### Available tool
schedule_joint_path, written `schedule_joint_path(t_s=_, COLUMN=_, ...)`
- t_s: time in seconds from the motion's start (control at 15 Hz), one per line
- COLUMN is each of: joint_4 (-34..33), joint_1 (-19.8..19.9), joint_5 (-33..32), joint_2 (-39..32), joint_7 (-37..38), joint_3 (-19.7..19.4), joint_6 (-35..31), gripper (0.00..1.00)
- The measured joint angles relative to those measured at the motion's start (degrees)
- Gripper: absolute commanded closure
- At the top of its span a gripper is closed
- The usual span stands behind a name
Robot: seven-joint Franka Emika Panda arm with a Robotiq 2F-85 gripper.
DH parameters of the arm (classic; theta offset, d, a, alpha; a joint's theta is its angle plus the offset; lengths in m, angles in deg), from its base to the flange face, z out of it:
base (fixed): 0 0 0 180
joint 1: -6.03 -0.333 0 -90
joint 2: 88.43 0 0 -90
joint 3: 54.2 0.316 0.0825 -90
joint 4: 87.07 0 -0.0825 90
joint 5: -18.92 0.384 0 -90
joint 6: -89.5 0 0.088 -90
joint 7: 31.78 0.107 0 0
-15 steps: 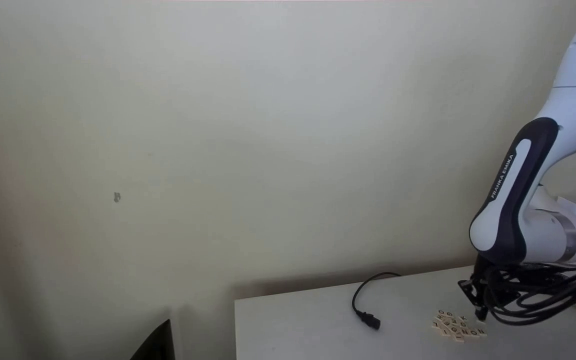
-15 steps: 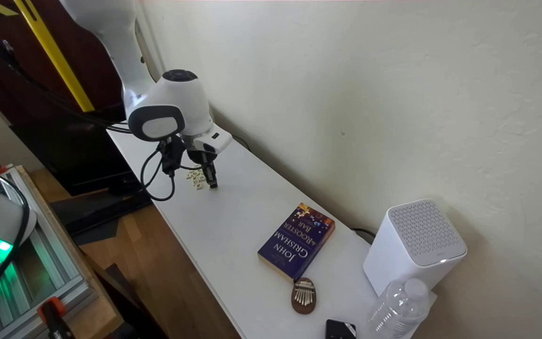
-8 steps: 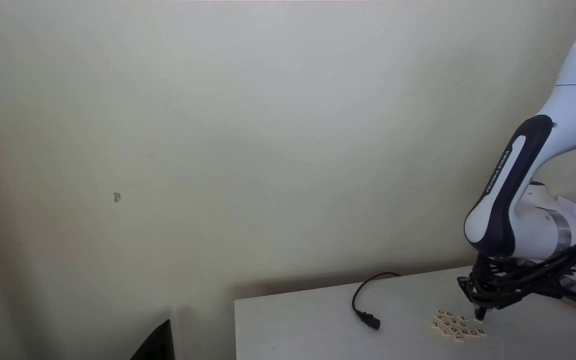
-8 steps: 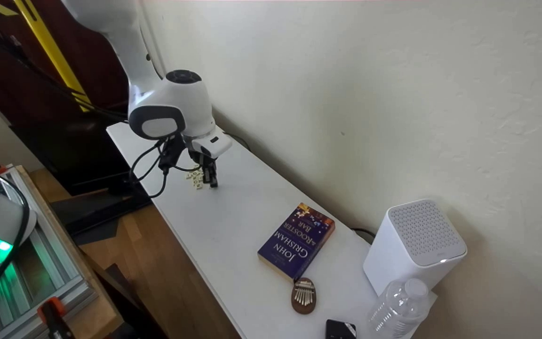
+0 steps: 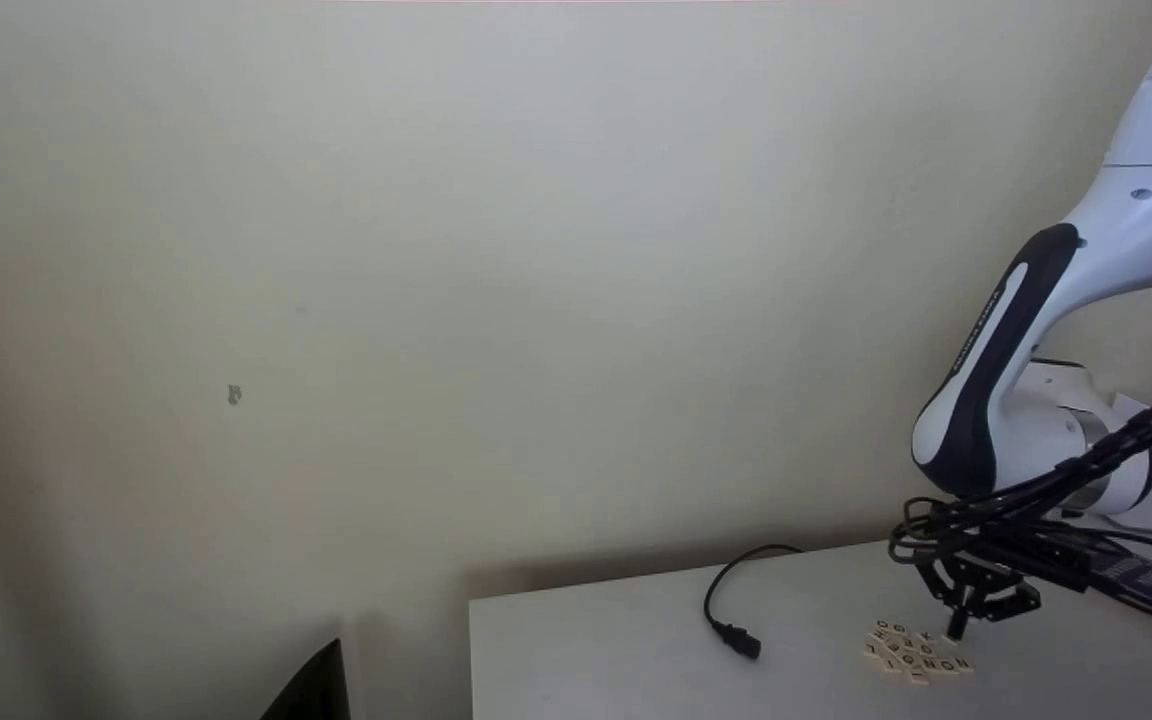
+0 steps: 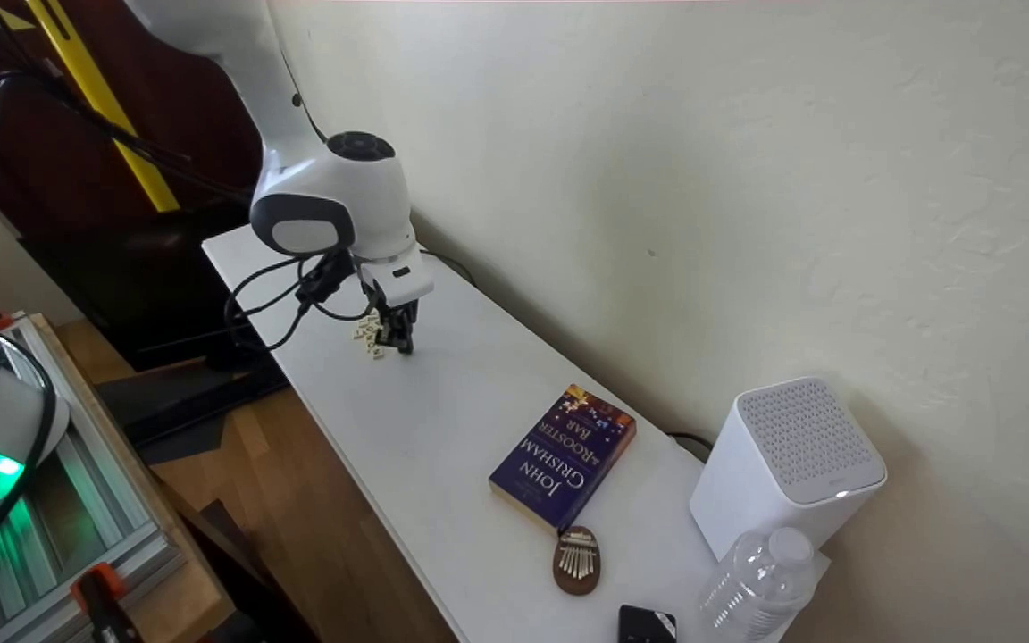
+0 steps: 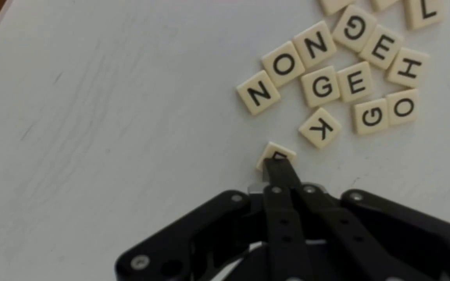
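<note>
"So, is the white table [image 6: 443, 424] carrying containers?"
"A clear bottle [image 6: 757, 585]; I can't tell whether it's holding anything."
"And the gripper [image 7: 281, 167]?"
"It's hanging closed, gripping nothing, its tip hiding part of a letter tile [image 7: 274, 151] lying on the table near other tiles [image 7: 320, 88]. That should be feeling light, hard, slippery; opposite edges are offering the best hold."

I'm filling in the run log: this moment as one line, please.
hand: shut, at one tile, contact unclear | K tile: nearby, apart from it | book: flat on table
</note>
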Motion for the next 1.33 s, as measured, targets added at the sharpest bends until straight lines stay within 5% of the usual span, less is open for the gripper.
schedule_joint_path(t_s=0.73, joint_4=-0.9, joint_1=-4.7, joint_5=9.7, joint_2=-0.3, joint_7=14.5, joint_3=-2.5, joint_6=0.5, gripper=1.0)
schedule_joint_path(t_s=1.33, joint_4=-1.1, joint_1=-4.3, joint_5=11.1, joint_2=-0.3, joint_7=20.8, joint_3=-2.0, joint_6=0.4, gripper=1.0)
